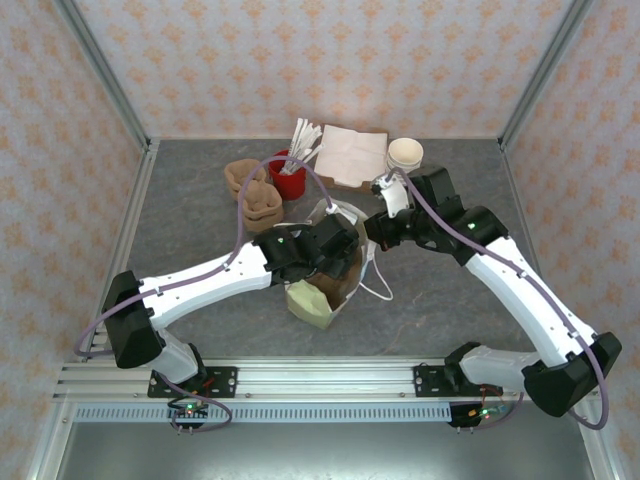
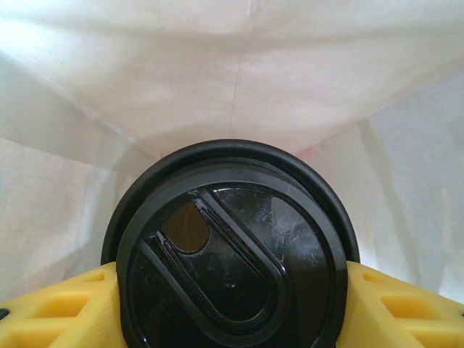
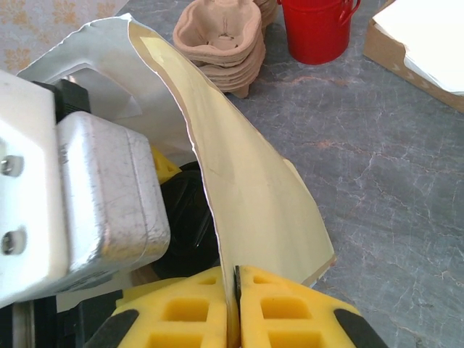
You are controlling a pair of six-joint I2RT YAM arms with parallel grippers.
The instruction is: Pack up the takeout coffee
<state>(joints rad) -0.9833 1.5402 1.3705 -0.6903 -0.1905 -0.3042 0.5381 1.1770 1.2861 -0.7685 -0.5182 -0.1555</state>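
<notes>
The takeout coffee [image 2: 232,246] sits inside a paper bag [image 3: 246,188] near the middle of the table [image 1: 200,230]. From the left wrist its round black plastic lid shows from above: glossy, lightly scuffed, with a raised rim, a moulded oval ridge across the top and a small sip opening. The cup body below the lid is hidden. Matte white paper with soft creases surrounds it on all sides.

The left hand [image 2: 232,319] reaches into the bag's mouth and is clamped on the cup, with a yellow ribbed foam pad [image 2: 65,312] pressed in at each side under the lid's rim.

The right hand [image 3: 235,308] has its yellow pads pressed together on the bag's upper edge, pinching the thin paper wall between them. That wall rises from the pads as a curved, pale cream sheet. In the right wrist view the left hand's white and brushed-metal body stands just beside it, on the inner side of the paper.

The table is grey and stone-patterned, with faint veins. Toward the far edge, left of centre, lies a stack of brown moulded-pulp cup carriers [image 3: 217,36], rough and rounded. Just beside it stands a small glossy red bucket [image 3: 319,25]. Farther right along the far edge is a flat cardboard tray of white napkins [image 3: 428,36], then a stack of cream paper cups [image 1: 405,153]
</notes>
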